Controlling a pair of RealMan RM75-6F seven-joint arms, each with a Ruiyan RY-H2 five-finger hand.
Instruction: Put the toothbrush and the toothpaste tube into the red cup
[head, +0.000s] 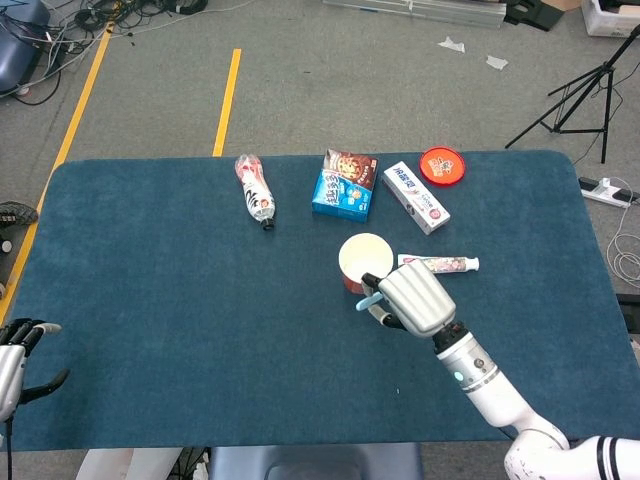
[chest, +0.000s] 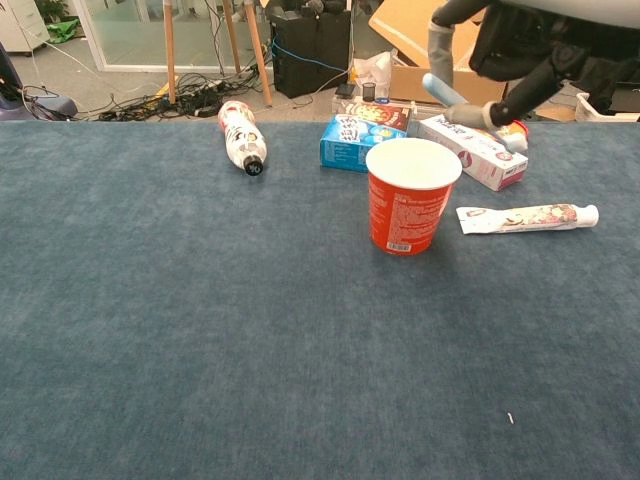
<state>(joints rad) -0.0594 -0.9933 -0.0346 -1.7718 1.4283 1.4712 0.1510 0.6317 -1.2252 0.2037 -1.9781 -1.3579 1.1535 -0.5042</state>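
right now my right hand (chest: 530, 45) pinches the thin, stiff pale-blue plastic toothbrush (chest: 468, 110) mid-handle above the red paper cup (chest: 407, 205), and i judge it light and slippery, while the soft white toothpaste tube (chest: 527, 217) lies just beside the cup.

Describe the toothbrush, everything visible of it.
The toothbrush is a slim, light blue stick that looks like plastic, held in the air by the right hand. It is tilted, its left end higher, above and just right of the red cup. Only the fingers touch it. Part of it is hidden by them, and no bristles can be made out.
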